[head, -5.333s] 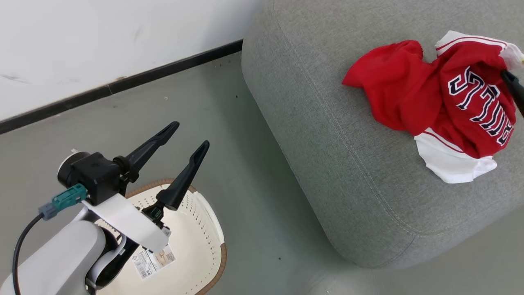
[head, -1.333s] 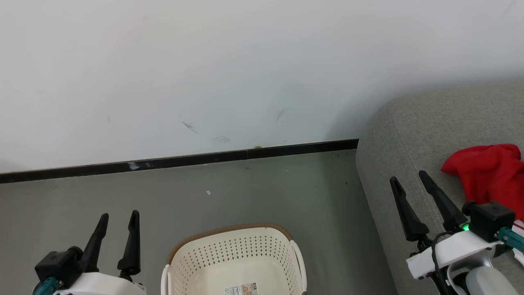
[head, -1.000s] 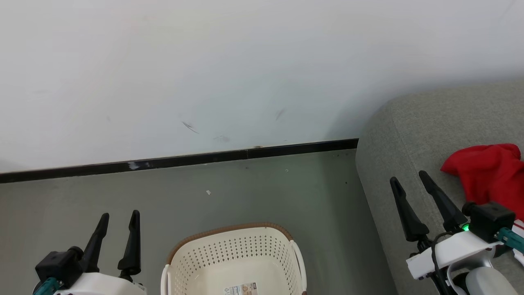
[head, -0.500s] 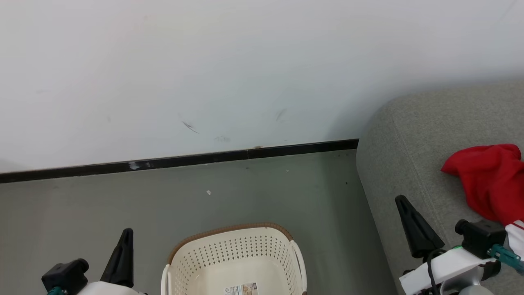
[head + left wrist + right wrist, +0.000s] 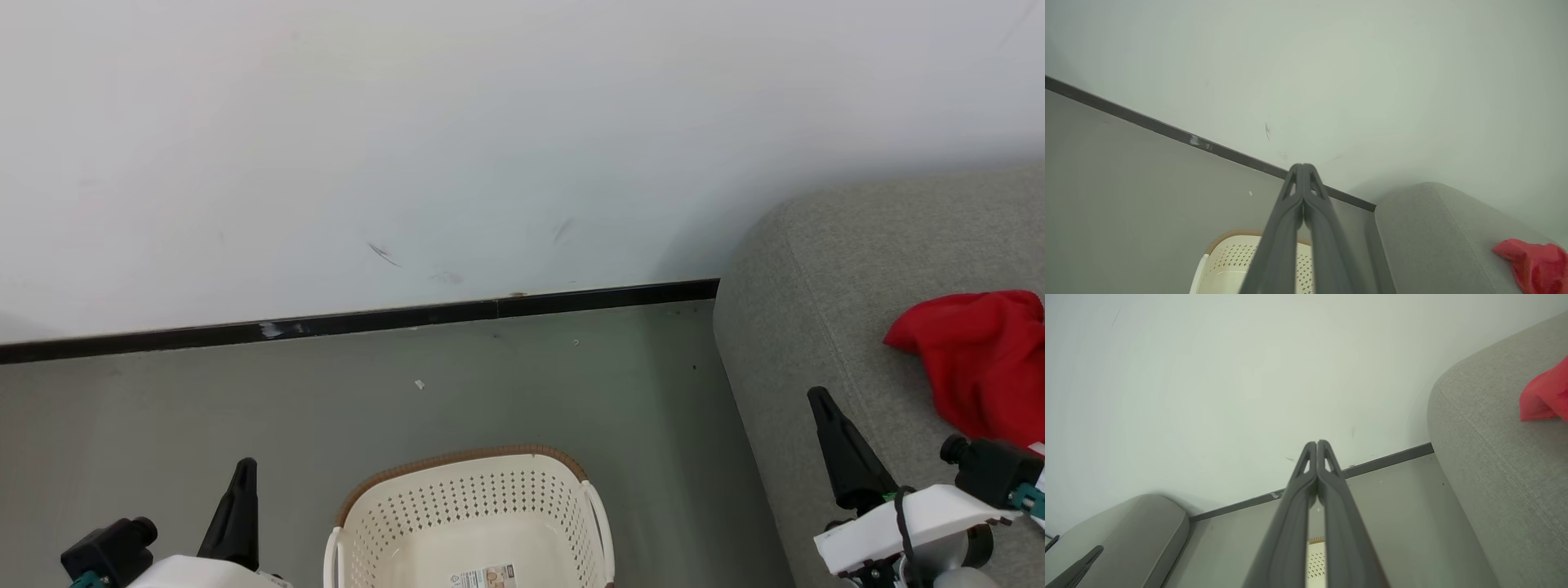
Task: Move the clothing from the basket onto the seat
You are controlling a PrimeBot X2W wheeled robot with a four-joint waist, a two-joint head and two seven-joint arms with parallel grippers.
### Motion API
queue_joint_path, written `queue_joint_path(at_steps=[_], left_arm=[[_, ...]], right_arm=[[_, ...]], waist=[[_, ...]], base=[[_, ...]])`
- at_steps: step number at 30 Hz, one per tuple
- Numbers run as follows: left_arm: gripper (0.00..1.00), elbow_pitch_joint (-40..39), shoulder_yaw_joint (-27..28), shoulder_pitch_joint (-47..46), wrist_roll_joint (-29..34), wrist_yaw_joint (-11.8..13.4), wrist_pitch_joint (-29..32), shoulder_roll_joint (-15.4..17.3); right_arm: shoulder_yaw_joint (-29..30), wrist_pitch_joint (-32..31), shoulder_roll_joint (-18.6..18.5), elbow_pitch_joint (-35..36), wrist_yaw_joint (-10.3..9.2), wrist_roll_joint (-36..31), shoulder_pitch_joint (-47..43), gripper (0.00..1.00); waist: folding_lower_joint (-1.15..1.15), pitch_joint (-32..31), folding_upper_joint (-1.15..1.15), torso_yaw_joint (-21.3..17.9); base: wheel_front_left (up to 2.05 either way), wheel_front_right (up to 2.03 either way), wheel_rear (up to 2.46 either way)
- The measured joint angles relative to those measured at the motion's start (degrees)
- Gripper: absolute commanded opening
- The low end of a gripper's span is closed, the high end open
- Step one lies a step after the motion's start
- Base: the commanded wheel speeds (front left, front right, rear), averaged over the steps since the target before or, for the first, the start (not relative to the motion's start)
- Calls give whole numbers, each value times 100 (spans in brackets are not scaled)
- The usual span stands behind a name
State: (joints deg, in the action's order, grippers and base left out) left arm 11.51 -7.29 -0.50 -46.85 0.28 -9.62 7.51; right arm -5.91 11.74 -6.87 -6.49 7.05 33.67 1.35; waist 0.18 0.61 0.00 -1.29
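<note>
Clothing (image 5: 976, 367) on seat (image 5: 816, 269) — basket (image 5: 457, 456) on flr (image 5: 245, 392).

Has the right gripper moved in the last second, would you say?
Yes: the right gripper has moved a little to the right relative to the seat.

The clothing (image 5: 980, 367) is red, the seat (image 5: 816, 269) grey, the perforated basket (image 5: 457, 498) cream, brown-rimmed.

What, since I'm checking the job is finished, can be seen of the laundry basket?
The laundry basket is oval, cream-white plastic, its walls pierced with small diamond holes, with a brown woven-look rim and pale side handles. It stands upright on the grey floor, apart from the grey seat. Its visible inside is bare but for a printed label; its near end is cut off.
</note>
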Motion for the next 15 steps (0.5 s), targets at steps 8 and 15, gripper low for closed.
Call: queue_joint_path(at_steps=[8, 15], left_arm=[[0, 4, 120, -2, -463, -52, 170, -47], [0, 12, 224, -7, -866, -97, 309, -90]], right_arm=[[116, -171, 0, -79, 0, 647, 1, 0], [169, -290, -1, -154, 0, 1214, 2, 0]], waist=[[26, -31, 0, 15], [33, -54, 0, 27]], base=[[0, 0, 0], [0, 0, 0]])
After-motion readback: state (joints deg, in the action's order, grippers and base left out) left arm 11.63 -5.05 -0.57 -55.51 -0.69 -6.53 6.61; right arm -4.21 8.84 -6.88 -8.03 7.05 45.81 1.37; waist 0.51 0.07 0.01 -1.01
